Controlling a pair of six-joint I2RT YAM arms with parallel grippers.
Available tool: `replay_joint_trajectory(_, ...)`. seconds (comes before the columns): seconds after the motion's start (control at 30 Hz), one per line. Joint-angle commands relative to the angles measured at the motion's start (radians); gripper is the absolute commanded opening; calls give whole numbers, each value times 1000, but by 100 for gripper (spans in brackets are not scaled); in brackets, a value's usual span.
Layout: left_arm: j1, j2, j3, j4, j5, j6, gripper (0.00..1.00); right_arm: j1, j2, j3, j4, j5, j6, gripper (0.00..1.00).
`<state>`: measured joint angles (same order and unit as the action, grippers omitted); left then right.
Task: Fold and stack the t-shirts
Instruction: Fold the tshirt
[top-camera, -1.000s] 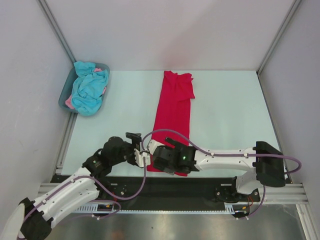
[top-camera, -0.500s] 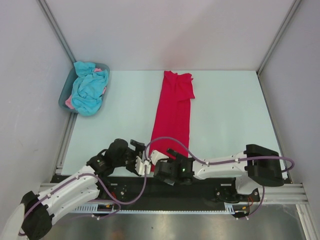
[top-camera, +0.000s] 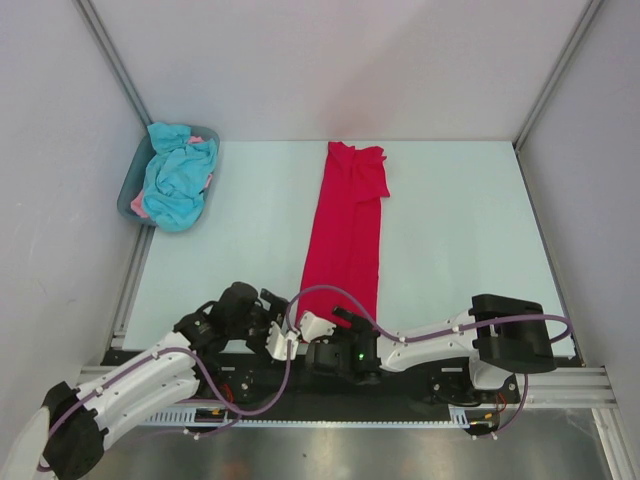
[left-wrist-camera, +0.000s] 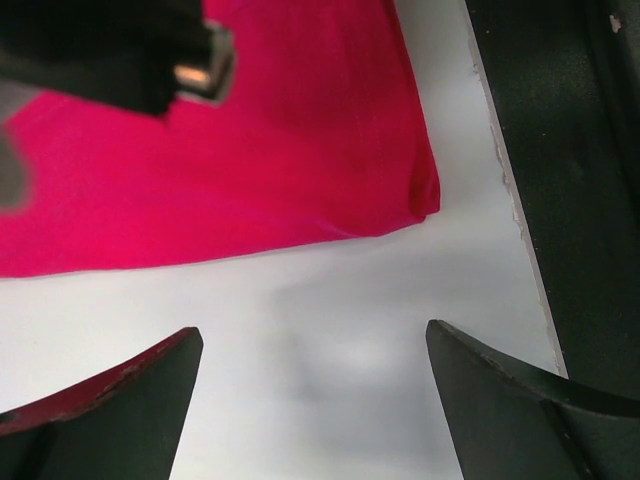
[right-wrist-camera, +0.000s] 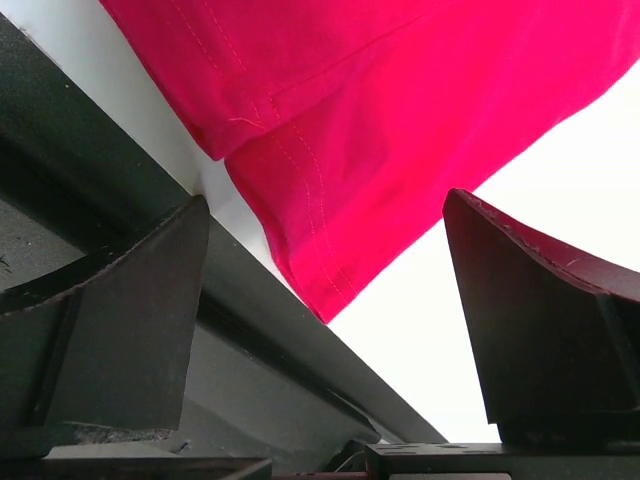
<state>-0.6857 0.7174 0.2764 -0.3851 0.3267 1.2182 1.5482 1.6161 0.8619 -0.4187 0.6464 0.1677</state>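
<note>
Looking at the red t-shirt (top-camera: 345, 230), it's a long strip running from the near edge of the surface (top-camera: 450, 220) toward the far edge. Left gripper (left-wrist-camera: 312, 330) sits just off its near-left corner, right gripper (right-wrist-camera: 325, 200) over the near-right one, both spread wide, holding nothing. Plenty of bare room either side; more t-shirts (top-camera: 180, 180) heaped in the tub (top-camera: 128, 195) at the far-left corner

The left arm (top-camera: 150, 375) and right arm (top-camera: 440, 335) are built of white shell links with bulky black joints; a purple cable (top-camera: 330, 288) loops loosely along each; a small green light (top-camera: 352, 357) glows on the right wrist; the left gripper (left-wrist-camera: 310, 345) and right gripper (right-wrist-camera: 325, 205) have matte black, wedge-shaped fingers.
</note>
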Motion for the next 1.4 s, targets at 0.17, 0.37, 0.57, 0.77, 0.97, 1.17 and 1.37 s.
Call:
replay_joint_trajectory(0.17, 126, 19, 72, 365, -568, -424, 100, 306, 14, -11, -98, -169, -508, 100)
replay_joint_trajectory(0.37, 126, 31, 86, 368, -563, -430, 100, 308, 5, 22, -144, -197, -507, 100)
replay_joint_trajectory(0.57, 127, 34, 89, 362, -563, -430, 100, 308, 5, 40, -163, -209, -510, 100)
replay_joint_trajectory(0.77, 126, 37, 87, 367, -554, -437, 100, 308, 5, 29, -126, -162, -527, 100)
replay_joint_trajectory(0.97, 127, 37, 90, 371, -557, -437, 100, 309, 25, 28, -65, -145, -560, 100)
replay_joint_trajectory(1.17, 126, 34, 89, 373, -563, -428, 100, 326, 50, 22, -5, -110, -599, 100)
replay_joint_trajectory(1.37, 138, 27, 49, 508, -670, -428, 100, 323, 19, 8, 32, -47, -632, 100)
